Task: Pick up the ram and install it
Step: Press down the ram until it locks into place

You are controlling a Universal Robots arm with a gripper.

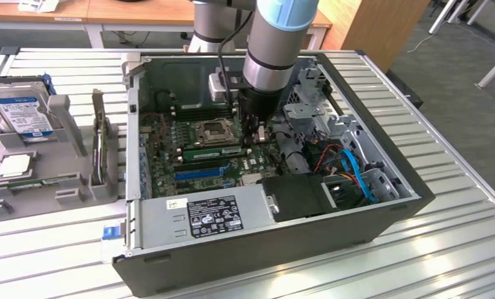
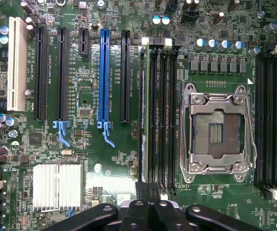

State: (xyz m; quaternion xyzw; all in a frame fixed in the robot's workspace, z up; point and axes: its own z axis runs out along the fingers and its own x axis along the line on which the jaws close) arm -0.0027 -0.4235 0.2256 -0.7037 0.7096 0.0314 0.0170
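Exterior view first: I see a ribbed silver metal table with wooden desks behind it and grey carpet off to the exterior view's right. Going from that view's left, a grey plastic parts rack holds a silver hard drive with a blue-and-white label and a square silver processor chip. Next comes the open black computer case, lying on its side with the green motherboard exposed and a grey power supply with a black label at its near edge. The long, narrow green ram stick sits in a slot just beside the empty silver processor socket. My silver-and-blue robot arm reaches down into the case, and its black gripper is right over the stick's end; the arm hides much of the case's back wall. On the wrist view, the gripper has its fingers pinched together at the ram stick's end, though I cannot tell whether they touch it.
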